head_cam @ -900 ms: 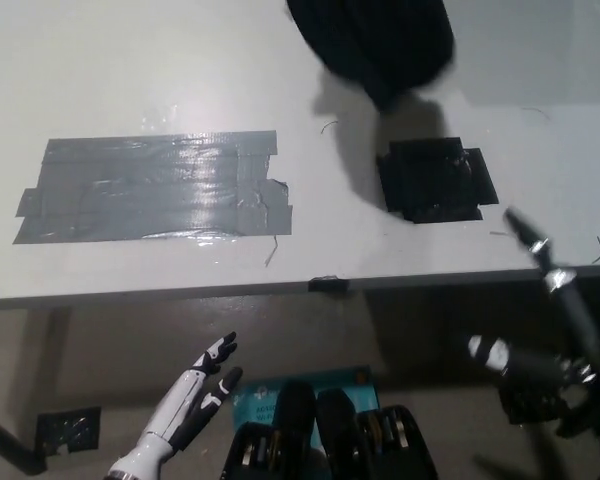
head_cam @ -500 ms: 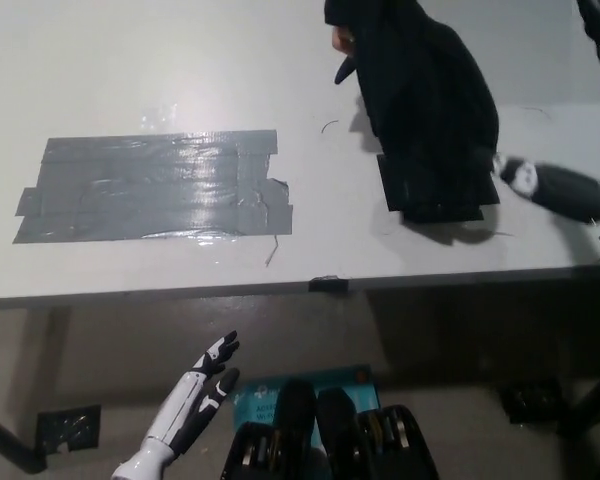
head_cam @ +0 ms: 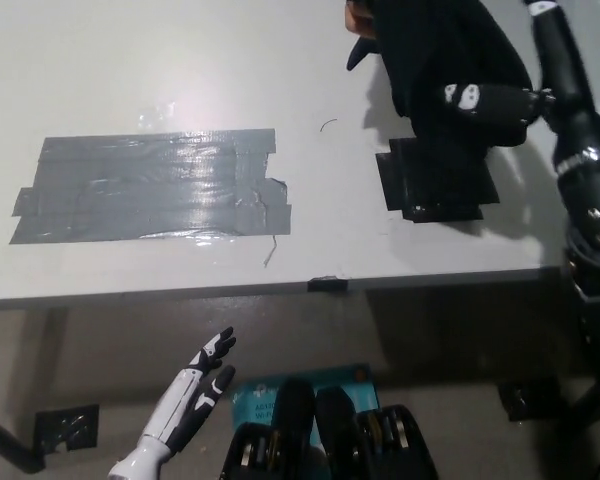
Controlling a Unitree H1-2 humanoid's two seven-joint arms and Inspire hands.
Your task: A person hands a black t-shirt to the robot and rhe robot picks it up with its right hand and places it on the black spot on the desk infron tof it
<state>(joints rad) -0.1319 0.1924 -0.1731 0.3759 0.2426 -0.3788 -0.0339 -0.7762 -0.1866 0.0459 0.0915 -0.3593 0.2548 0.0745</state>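
Note:
A black t-shirt (head_cam: 435,50) hangs over the far right of the desk, bunched, with a person's hand (head_cam: 357,18) holding its upper left edge. Its lower end dangles just above the black spot (head_cam: 435,182), a square patch of black tape on the white desk (head_cam: 180,60). My black right hand (head_cam: 485,102) reaches in from the right and lies against the shirt's lower right side. It is open and does not grip the cloth. My white left hand (head_cam: 198,382) rests open below the desk's front edge at the lower left.
A large patch of shiny grey tape (head_cam: 150,187) covers the left middle of the desk. The front edge of the desk (head_cam: 280,288) runs across the picture. A small black piece of tape is stuck on that edge.
My right arm has swung up from below the desk's front edge to the shirt. The shirt came down over the black spot, then lifted slightly. The left hand stays put.

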